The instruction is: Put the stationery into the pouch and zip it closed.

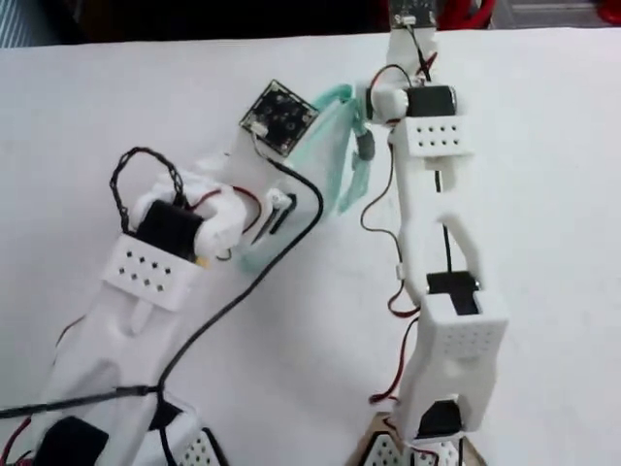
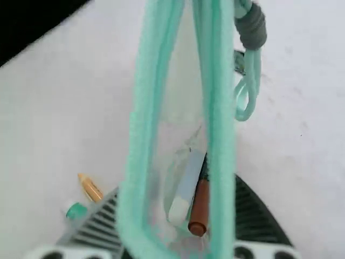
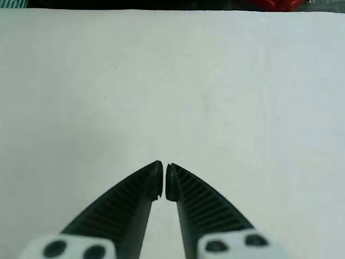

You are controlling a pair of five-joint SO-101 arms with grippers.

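A clear pouch [image 1: 330, 146] with mint-green zipper edges lies at the middle back of the table. In the left wrist view the pouch [image 2: 172, 124] is open at the top, with a brown pen [image 2: 198, 208] and a pale blue stick [image 2: 183, 189] inside. Its grey zip toggle [image 2: 250, 27] carries a mint cord loop [image 2: 245, 97]. My left gripper [image 1: 275, 209] is open around the pouch's near end, with a black finger [image 2: 259, 216] on each side. A yellow tip [image 2: 89, 188] and a green cap [image 2: 75, 209] lie on the table beside the pouch. My right gripper [image 3: 163, 178] is shut above bare table.
The right arm [image 1: 441, 194] stretches toward the table's back edge just right of the pouch. The left arm's camera board [image 1: 279, 116] and black cable [image 1: 291, 233] hang over the pouch. White tabletop [image 1: 543, 194] lies to the right.
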